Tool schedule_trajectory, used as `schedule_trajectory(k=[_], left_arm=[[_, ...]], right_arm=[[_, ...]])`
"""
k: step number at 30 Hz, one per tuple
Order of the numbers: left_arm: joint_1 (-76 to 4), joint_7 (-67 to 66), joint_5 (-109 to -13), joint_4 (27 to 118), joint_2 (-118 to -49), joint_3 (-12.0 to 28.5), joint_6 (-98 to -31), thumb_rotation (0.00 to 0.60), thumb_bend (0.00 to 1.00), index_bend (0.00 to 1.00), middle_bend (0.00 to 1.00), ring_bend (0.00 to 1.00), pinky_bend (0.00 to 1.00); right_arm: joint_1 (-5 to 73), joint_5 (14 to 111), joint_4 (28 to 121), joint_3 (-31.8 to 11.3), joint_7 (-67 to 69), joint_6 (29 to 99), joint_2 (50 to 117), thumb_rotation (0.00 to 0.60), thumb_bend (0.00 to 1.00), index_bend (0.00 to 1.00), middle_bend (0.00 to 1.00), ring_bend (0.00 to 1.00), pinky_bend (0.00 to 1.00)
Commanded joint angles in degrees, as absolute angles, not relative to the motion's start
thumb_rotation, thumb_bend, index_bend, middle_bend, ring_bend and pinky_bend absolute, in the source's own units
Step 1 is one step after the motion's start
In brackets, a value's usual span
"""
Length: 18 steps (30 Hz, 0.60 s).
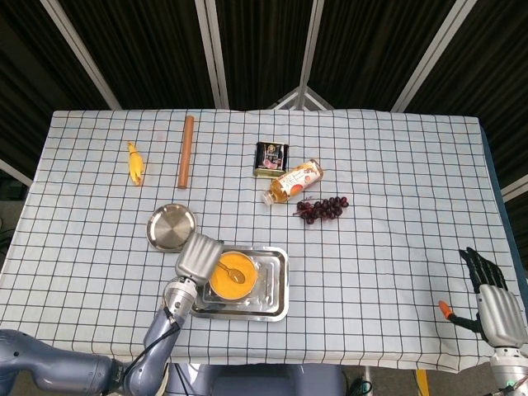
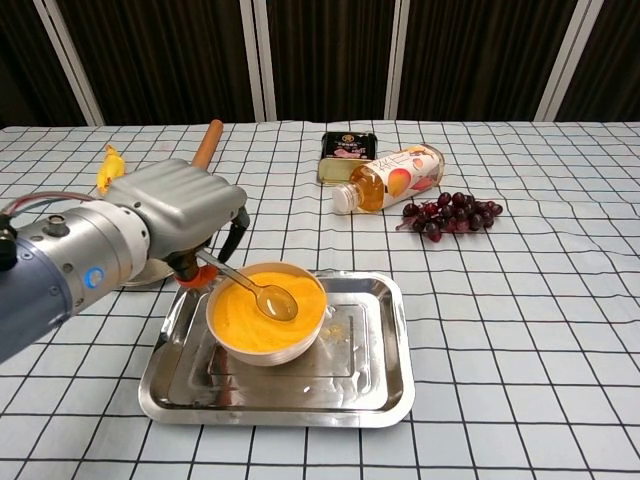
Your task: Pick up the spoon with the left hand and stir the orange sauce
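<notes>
We are holding the spoon (image 2: pixel 250 285) in our left hand (image 2: pixel 175 210), its dark fingers (image 2: pixel 232 232) closing around the thin metal handle while the bowl of the spoon is resting on the surface of the orange sauce (image 2: pixel 262 308). The sauce is looking grainy and matte, filling a round pale bowl (image 2: pixel 240 350) that is sitting in the left half of a rectangular polished steel tray (image 2: pixel 380 360) near the front edge of the tabletop (image 1: pixel 396 272). The left hand is showing a ribbed grey metal back, joined to a rounded grey forearm. Our right hand (image 1: pixel 493 297) is hanging at the front right corner of the tabletop, its black fingers spread apart and holding nothing. Beside the tray, toward the left edge, a shallow round steel dish (image 1: pixel 171 226) is lying flat. Toward the back edge we are seeing a wooden rolling pin (image 1: pixel 186 150), a small yellow toy (image 1: pixel 134 162), a dark square tin (image 1: pixel 271 158), a clear bottle (image 1: pixel 293 181) of orange drink lying on its side, and a bunch of dark red grapes (image 1: pixel 323 207) just beside it. A white cloth with a black grid is covering the tabletop, and dark curtains with pale metal frames are standing behind it.
</notes>
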State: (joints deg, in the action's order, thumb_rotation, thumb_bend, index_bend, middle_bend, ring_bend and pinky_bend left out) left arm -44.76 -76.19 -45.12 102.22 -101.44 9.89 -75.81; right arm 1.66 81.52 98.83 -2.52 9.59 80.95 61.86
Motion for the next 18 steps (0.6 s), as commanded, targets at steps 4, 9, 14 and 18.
schedule_trajectory(k=[4,9,14,18], left_arm=[[-44.87,-75.43,-44.98,102.84,-101.27,9.25,-77.3,0.6,0.34,0.48,0.92,0.95,0.97],[-44.12,-73.1,-45.71,104.9,-98.48,8.93,-78.19,0.6,0.3,0.4,0.92,0.95,0.97],[-42.98,-70.05,-46.24,107.68,-94.87,8.65,-78.75,0.6,0.3,0.39,0.92,0.95,0.97],[-42.26,-68.15,-47.32,109.39,-91.68,8.18,-79.08,0.6,0.3,0.4,0.92,0.95,0.97]], right_arm=[[1.63,81.61,98.8,-2.52,9.82,80.91,61.68,0.6,0.32,0.0,0.0,0.0,0.0],[1.64,81.65,98.83,-2.52,9.72,80.88,61.71,0.6,0.32,0.0,0.0,0.0,0.0],[1.64,81.7,98.9,-2.47,9.6,80.83,61.73,0.6,0.32,0.0,0.0,0.0,0.0],[1.65,81.68,98.94,-2.43,9.44,80.73,61.75,0.6,0.32,0.0,0.0,0.0,0.0]])
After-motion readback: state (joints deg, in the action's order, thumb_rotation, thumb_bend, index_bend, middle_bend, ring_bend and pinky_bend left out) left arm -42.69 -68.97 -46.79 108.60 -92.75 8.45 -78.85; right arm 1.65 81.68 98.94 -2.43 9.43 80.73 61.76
